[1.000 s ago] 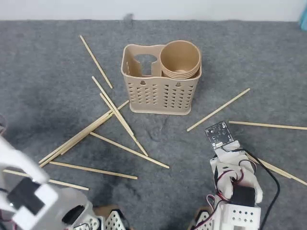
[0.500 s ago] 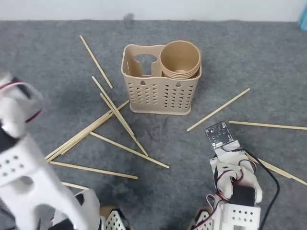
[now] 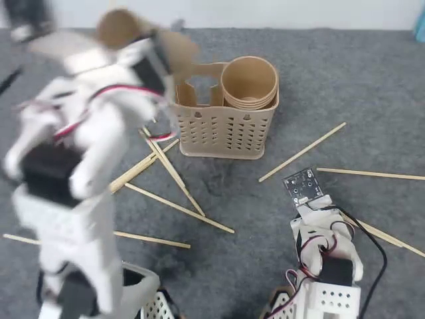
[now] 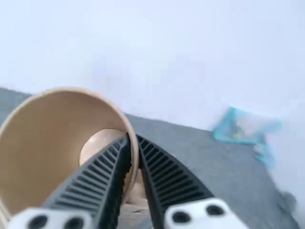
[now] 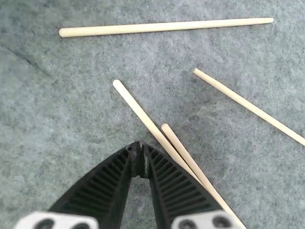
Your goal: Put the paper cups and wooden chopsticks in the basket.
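The left arm (image 3: 86, 146) has just swung up fast. A second ago it was low down at the near corner of the grey mat (image 3: 345, 80). Now it stands tall over the chopsticks (image 3: 166, 166) on the left side of the basket (image 3: 222, 129).

Its left gripper (image 4: 132, 138) is pinching a paper cup (image 3: 119, 28) by the rim, with one finger inside and one outside. The cup is up in the air, tipped on its side. It is near the far left corner of the basket but not over it yet, I think. The arm is a blur, so I can't say just how close it is.

The basket has two holes, and the right one holds a stack of cups (image 3: 249, 80).

The right arm (image 3: 325, 246) has not moved at all. The right gripper (image 5: 139, 145) is closed tight with nothing in it. Its tip is just beside two chopsticks on the mat.

So one more cup is on its way in. It likely has to drop onto the stack or into the other hole. After that come the chopsticks. They all lie spread over the mat, and I can see none in the basket.
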